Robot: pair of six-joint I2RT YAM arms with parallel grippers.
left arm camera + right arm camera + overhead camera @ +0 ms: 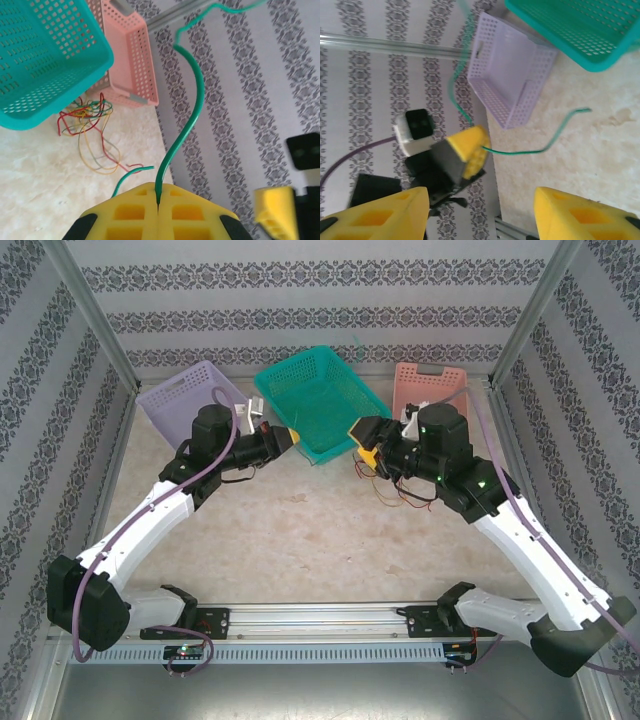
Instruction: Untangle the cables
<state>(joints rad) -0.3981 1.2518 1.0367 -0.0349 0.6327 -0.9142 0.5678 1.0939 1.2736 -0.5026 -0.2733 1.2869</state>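
**Left clamped on green cable, right open**

- Left gripper [158, 194]: jaws together, pinching the green cable [193, 87] right at the fingertips.
- From the pinch, the long run of the cable rises in an S-curve in front of the striped wall [240, 100]. A short tail sticks out to the side, low over the table [300, 530].
- Right gripper [481, 197]: jaws well apart with nothing between them. It faces the left gripper, and the two are near each other but not touching.
- In the right wrist view, the green cable leaves the left gripper's yellow fingers and its free end curves out over the table in front of the purple basket [512, 70].
- The other cables are red and orange-yellow with some dark strands. They sit in a loose tangle [89, 117] on the table, apart from the green one.
- In the left wrist view, the tangle is at the foot of the pink basket [140, 65], beside the corner of the teal basket [50, 102].
- In the top view, the tangle lies under the right arm's wrist.
- I can't tell whether any strand of the tangle touches either basket.
- The basket row at the back of the table runs purple, teal, pink from left to right. Both grippers are just in front of the teal one.
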